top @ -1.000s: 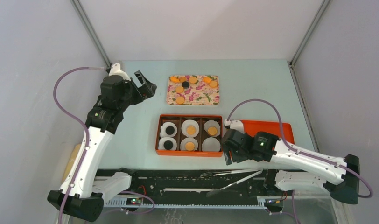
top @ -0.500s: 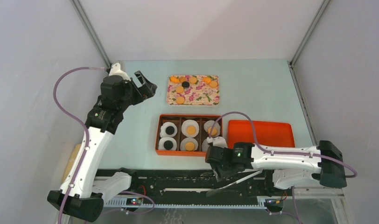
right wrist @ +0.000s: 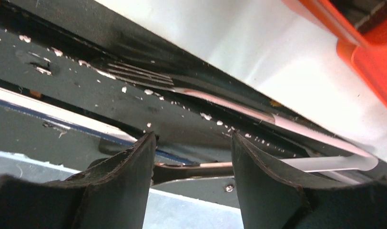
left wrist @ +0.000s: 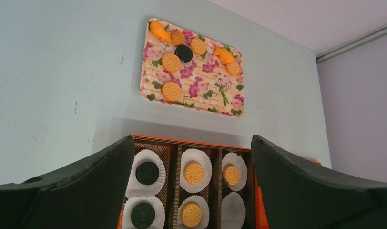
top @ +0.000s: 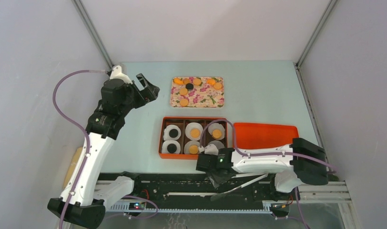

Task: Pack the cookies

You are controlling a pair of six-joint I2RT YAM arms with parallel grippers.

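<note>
Left hand (top: pixel 147 88) spread wide above bare table (top: pixel 263 86), cookies (left wrist: pixel 171 62) on floral tray (left wrist: pixel 206 95) ahead of it, more in orange box (top: pixel 161 137) ahead of its fingertips, right hand (right wrist: pixel 192 138) spread over black rail (right wrist: pixel 63 62) at the near table edge, metal tongs (right wrist: pixel 196 167) between its fingers, box just beyond.

- Loose cookies (left wrist: pixel 171 62): several tan discs and one black, lying flat, ahead of the left gripper (left wrist: pixel 192 143), some touching.
- Packed cookies (left wrist: pixel 193 172): three tan, two black, flat, framed between its spread fingers.
</note>
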